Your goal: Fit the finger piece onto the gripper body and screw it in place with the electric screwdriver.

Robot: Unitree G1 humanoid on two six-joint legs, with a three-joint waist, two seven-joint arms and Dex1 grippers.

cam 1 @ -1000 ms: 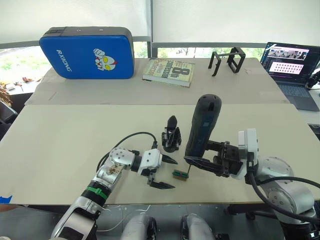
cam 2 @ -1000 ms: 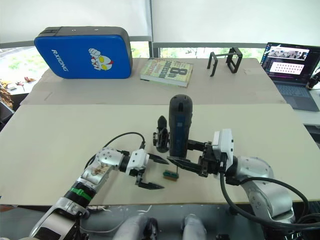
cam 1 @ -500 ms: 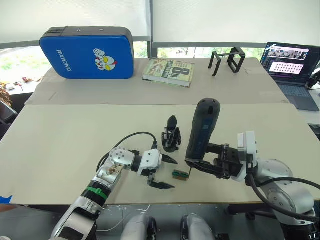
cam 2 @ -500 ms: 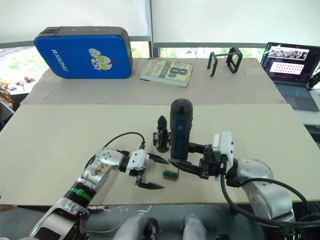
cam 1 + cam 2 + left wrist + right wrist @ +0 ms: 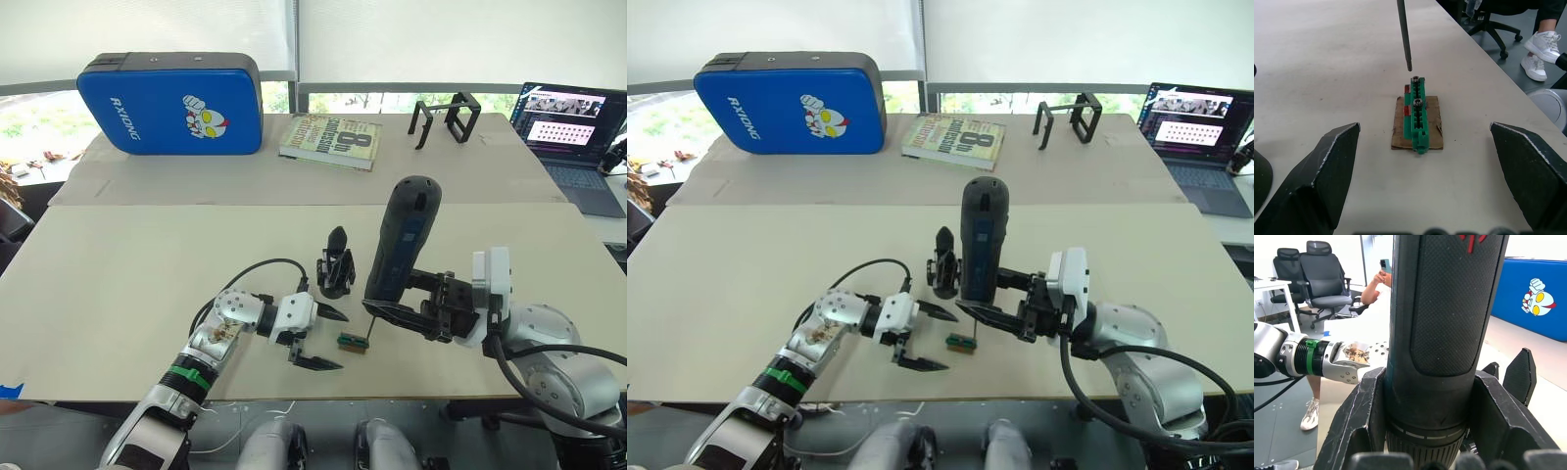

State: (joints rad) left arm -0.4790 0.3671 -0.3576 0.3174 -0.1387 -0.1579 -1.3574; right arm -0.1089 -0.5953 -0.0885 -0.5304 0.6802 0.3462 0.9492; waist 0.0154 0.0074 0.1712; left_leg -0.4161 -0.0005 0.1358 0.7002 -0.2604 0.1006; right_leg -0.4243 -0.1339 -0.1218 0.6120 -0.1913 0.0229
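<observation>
Head views: right gripper [image 5: 407, 315] clamped round electric screwdriver [image 5: 400, 245], held near upright, long axis slightly tilted, bit tip just above green block [image 5: 352, 342] on tabletop [image 5: 147, 274]. Left gripper [image 5: 318, 340] spread wide, empty, just left of block. One gripper body [image 5: 335, 266] standing just behind block, pointed finger up. One screwdriver.

Left wrist view: bit [image 5: 1404, 34] hanging just above far screw of two in green block.

Right wrist view: screwdriver barrel gripped between fingers [image 5: 1356, 423].
</observation>
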